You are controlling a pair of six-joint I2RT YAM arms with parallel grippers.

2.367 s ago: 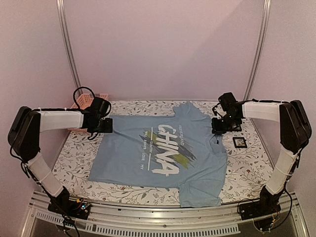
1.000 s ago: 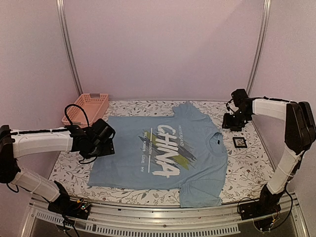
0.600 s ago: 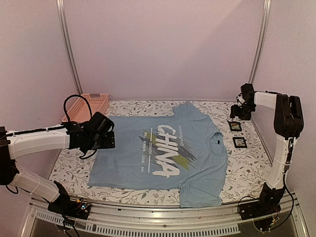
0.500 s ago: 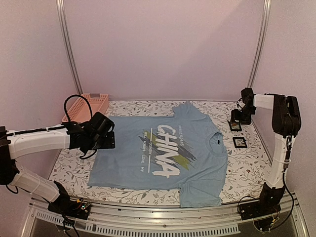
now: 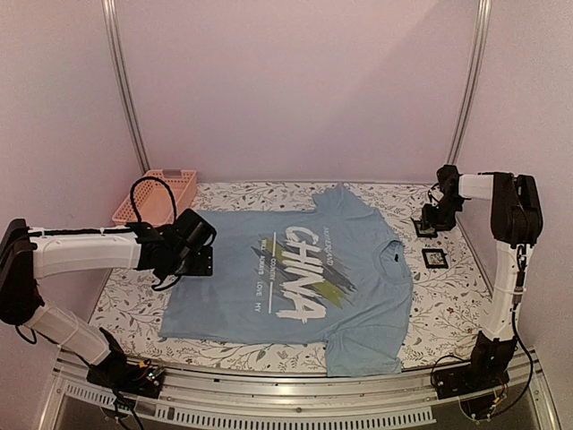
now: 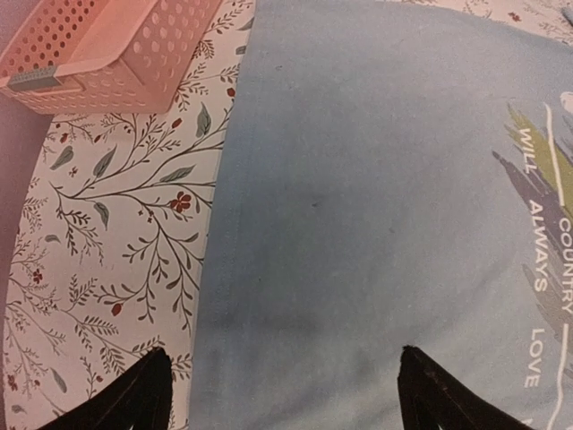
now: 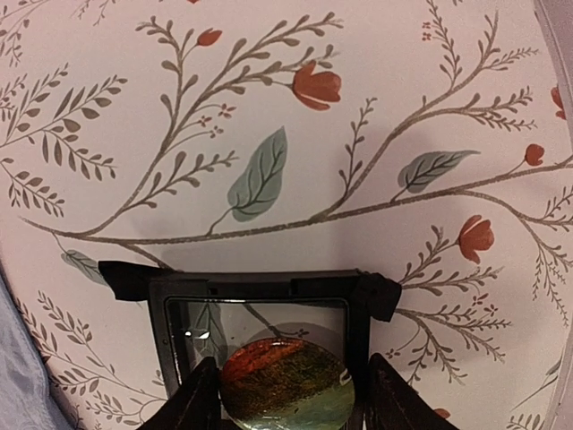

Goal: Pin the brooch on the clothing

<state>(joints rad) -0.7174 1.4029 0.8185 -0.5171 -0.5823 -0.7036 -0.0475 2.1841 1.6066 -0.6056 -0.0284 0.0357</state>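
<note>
FAR RIGHT OF THE TABLE: The brooch, a round orange-and-green pin, lies inside a small black square frame on the floral table, directly between the 2 fingers of the right gripper. The fingers stand parted a little wider than the pin, 1 on each side. The finger on the left of the wrist view is at the pin's rim and the other is a sliver off. Whether either presses on the pin cannot be told.

The light blue T-shirt, printed with a white "CHINA", lies spread flat across the middle of the table. Its collar points right, and it is well apart from the brooch.

The left gripper hangs over the shirt's left edge, near a pink basket in the far left corner. Its 2 fingers are spread wide and hold nothing.

In all, the scene holds 1 brooch, 1 shirt, 1 basket and 2 black frames. The second frame sits on the table just nearer than the first, to the right of the collar.
</note>
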